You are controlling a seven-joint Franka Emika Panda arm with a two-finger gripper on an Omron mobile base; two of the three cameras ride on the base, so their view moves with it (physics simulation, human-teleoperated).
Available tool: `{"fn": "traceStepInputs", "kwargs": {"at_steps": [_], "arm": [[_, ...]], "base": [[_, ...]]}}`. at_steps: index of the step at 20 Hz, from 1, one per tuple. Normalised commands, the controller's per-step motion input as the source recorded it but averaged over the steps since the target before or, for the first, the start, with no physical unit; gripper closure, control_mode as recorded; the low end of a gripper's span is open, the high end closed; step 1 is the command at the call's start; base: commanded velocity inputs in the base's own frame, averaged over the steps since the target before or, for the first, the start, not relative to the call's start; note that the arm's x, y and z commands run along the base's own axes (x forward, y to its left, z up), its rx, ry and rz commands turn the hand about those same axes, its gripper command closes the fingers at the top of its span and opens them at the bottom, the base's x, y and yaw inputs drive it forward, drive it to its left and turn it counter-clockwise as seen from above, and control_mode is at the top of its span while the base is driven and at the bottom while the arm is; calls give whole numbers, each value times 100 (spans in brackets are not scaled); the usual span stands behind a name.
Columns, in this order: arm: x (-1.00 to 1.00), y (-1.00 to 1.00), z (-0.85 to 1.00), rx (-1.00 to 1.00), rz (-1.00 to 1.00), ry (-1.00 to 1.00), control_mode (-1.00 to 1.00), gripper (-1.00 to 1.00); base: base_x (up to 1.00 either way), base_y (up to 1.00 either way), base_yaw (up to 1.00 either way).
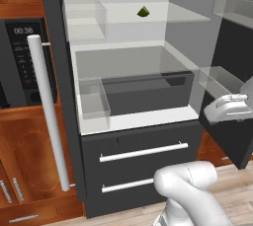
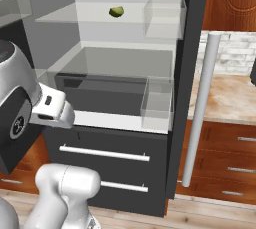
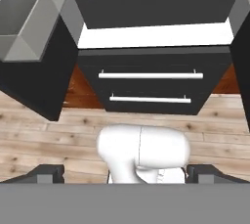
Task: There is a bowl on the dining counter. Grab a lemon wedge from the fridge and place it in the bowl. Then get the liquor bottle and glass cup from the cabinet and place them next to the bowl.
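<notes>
Spread wide and holding nothing, the end effector shows its two dark fingertips at the bottom corners of the hand view, far apart, pointing down toward the wooden floor and the fridge's lower drawers. That is well away from the target, so the step in hand is, by my judgement, reaching for the lemon wedge.

Nearest in the left base view is the arm's white elbow at the bottom right, with the white hand at the right edge beside the open fridge door. Beyond it, mid-frame, sits a dark crisper drawer under a glass shelf.

Farthest, in the upper centre, the lemon wedge rests on the top glass shelf, small and green-yellow, well apart from the clear bins at the side.

To do this well, the hand should lift, swing level, and enter between the shelves without clipping the door bins, then close gently across the wedge's narrow sides.
</notes>
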Motion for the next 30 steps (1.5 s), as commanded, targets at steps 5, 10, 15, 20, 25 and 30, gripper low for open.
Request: {"fn": "traceStepInputs", "kwargs": {"at_steps": [5, 10, 15, 20, 25, 30], "arm": [[5, 1, -53, 0, 0, 0, -100, -100], [15, 1, -5, -8, 0, -9, -100, -100], [19, 0, 0, -20, 0, -22, -100, -100], [7, 0, 0, -8, 0, -9, 100, -100], [0, 0, 0, 0, 0, 0, 100, -100], [0, 0, 0, 0, 0, 0, 100, -100]], "base": [[0, 0, 0], [0, 0, 0], [0, 0, 0], [0, 0, 0], [45, 0, -1], [45, 0, -4]]}}
